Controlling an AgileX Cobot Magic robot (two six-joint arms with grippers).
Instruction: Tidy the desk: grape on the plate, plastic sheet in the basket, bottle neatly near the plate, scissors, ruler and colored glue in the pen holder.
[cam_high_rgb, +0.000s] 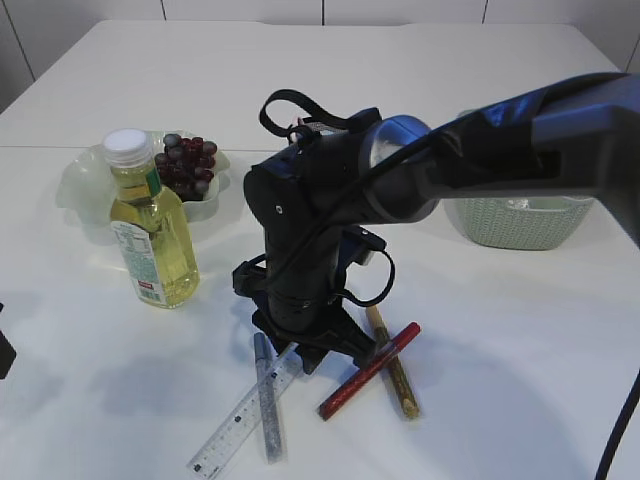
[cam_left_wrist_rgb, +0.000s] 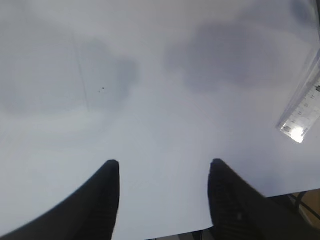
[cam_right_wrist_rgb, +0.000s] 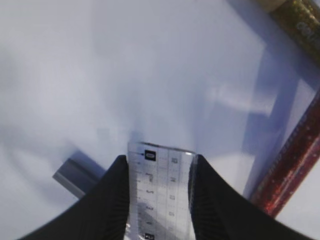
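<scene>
The clear ruler (cam_right_wrist_rgb: 161, 192) is bracketed edge-on by the right gripper (cam_right_wrist_rgb: 159, 200), jaws touching both sides, right beside the silver glue stick (cam_high_rgb: 267, 395). It could get skidded or flexed out (thin, slick plastic). The left gripper (cam_left_wrist_rgb: 164, 200) is spread, empty.

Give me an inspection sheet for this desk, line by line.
Surface: white table, bare around the items.
Job's things: grapes on the plate; bottle upright beside the plate; ruler lying between the right gripper's fingers; grey glue stick, red glue stick and gold glue stick lying flat; basket at the right.
Clutter: nothing seen.
Grippers: right gripper flanks the ruler; left gripper open over bare table.
Cables: black cable at the right edge.
Surroundings: white wall panels behind.
</scene>
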